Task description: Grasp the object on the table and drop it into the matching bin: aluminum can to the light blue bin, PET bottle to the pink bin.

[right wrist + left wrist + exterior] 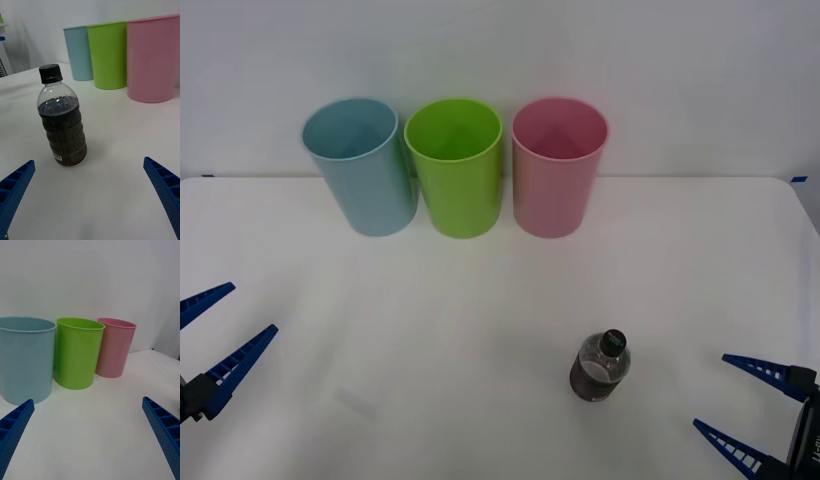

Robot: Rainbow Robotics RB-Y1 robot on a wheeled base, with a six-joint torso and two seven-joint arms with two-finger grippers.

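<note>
- Upright on the table [480, 330], the PET bottle [599, 366] is seen just beyond the spread, empty fingers of the right gripper [752, 410].
- Similarly released, the left gripper [215, 335] is held facing the light blue bin [361, 165], well apart from the pink bin [558, 165].

A lime green bin [454, 165] stands upright at the back, middle of three in a row, before a plain white wall [680, 60].

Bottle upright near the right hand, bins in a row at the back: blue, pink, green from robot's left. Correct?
Not quite. In the front view the lime green bin is in the middle and the pink bin is rightmost, with the light blue bin leftmost. The PET bottle does stand upright near the right hand.
</note>
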